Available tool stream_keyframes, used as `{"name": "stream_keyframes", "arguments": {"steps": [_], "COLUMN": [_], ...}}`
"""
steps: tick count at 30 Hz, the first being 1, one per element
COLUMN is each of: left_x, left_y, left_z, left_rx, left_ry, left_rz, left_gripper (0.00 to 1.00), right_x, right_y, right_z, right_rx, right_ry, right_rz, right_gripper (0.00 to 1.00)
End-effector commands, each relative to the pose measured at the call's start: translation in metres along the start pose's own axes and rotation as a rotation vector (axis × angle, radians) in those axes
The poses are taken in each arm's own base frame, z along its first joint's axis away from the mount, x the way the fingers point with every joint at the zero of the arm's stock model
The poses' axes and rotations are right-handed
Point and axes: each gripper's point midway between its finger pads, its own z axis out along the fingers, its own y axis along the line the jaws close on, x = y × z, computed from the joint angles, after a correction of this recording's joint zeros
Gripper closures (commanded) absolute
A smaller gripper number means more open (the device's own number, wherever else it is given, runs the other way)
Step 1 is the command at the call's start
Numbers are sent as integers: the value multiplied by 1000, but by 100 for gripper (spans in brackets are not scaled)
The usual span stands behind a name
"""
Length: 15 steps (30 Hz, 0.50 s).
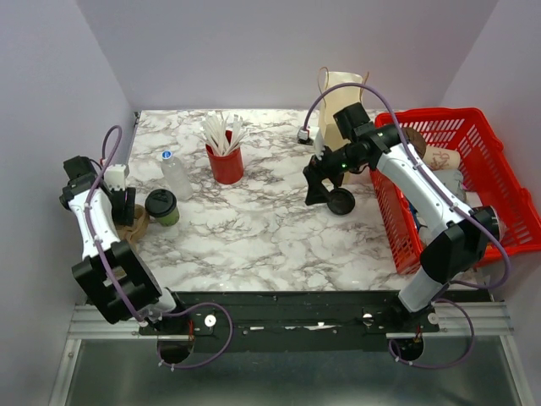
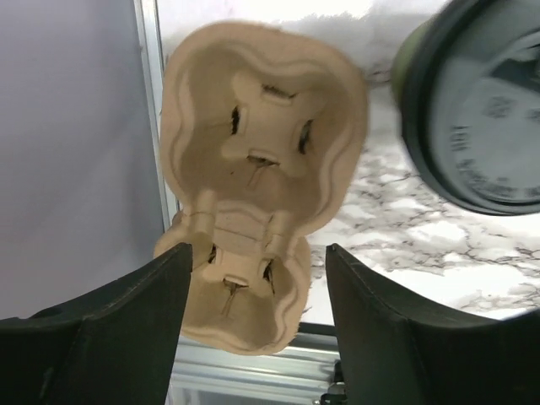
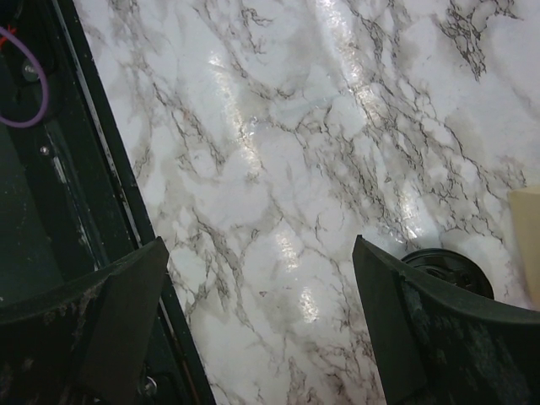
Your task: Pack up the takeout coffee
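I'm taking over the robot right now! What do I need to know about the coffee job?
Left gripper: open, above the tan moulded-pulp cup carrier, no grip yet.
Right gripper: open, empty, over the marble table, beside a loose flat black disc.
The small olive-green paper cup with black lid stands on the table beside the carrier.
Done: lid is on.
Left: the cup is not packed yet.

Bright light; glare on marble table (image 3: pixel 253 126); near lid (image 2: pixel 481 110) blurred.
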Motion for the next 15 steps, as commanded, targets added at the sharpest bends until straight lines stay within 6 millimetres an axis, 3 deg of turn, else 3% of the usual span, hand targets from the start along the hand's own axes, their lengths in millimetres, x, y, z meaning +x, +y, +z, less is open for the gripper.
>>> {"name": "stream_keyframes", "arguments": {"steps": [1, 15], "left_x": [15, 29], "left_y": [17, 16], "left_z": [7, 32], "left_rx": [-19, 31], "left_ry": [73, 169], "left_rz": [-36, -15], "left_gripper": [31, 39], "right_x": [9, 16], "right_y": [2, 4], "right_z": [-4, -3], "right_rx": [13, 21], "right_ry": [21, 22], "right_rz": [28, 26], "right_gripper": [0, 0]}}
